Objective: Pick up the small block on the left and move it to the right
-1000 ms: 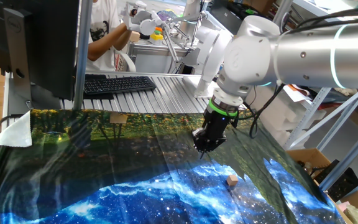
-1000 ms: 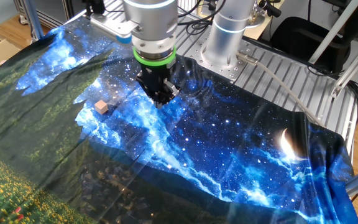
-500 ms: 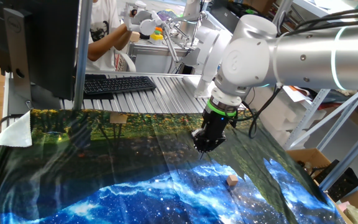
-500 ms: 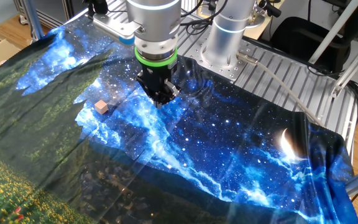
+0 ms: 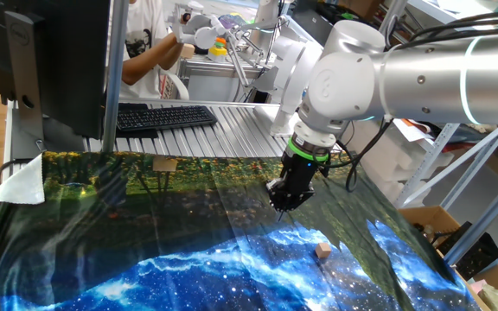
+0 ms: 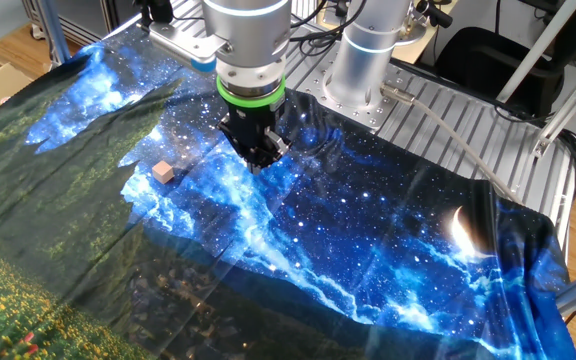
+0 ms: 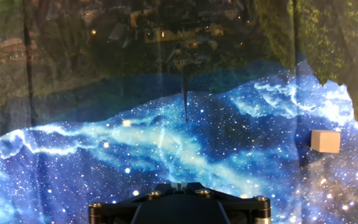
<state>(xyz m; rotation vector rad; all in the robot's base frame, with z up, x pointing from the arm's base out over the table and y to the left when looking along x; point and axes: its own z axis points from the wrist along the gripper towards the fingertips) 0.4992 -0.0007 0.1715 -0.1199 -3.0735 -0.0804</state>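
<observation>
Claw (image 6: 258, 163) hanging above the starry cloth (image 6: 368, 230), touching nothing, fingers drawn together and holding nothing, block (image 6: 163, 172) on the cloth off to one side, well apart from the claw.

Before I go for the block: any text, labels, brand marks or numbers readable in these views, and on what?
None can be read.
Small block: plain faces, no marking.
Printed cloth: only stars and landscape, no words.
Gripper and arm: no label legible.
Keyboard: keys too small to read.
</observation>
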